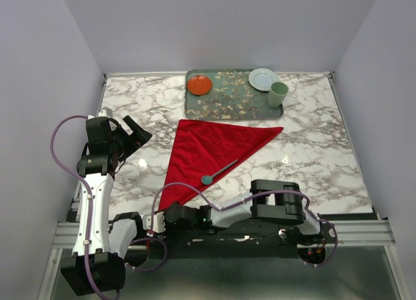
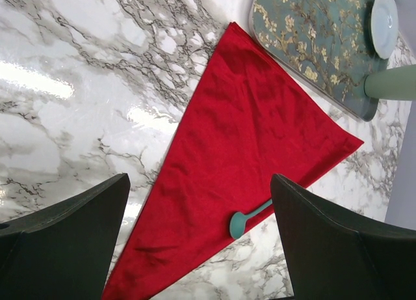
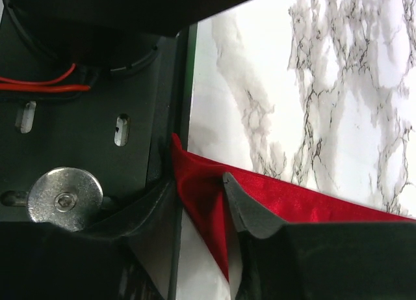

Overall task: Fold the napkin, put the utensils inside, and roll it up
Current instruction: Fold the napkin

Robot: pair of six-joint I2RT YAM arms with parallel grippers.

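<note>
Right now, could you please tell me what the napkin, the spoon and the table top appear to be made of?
The napkin looks like woven cloth with a slight sheen: it creases and lies limp. The spoon is matte teal, perhaps plastic or coated metal. The table top is glossy and marble-veined, with bright glare; stone or laminate, I cannot tell.

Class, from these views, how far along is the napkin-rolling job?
Done: the napkin lies folded into a triangle with a spoon on it. Under way: the right gripper is closing on the napkin's near corner; the left gripper hovers open, empty. Left: rolling it up; only one utensil shows.
</note>
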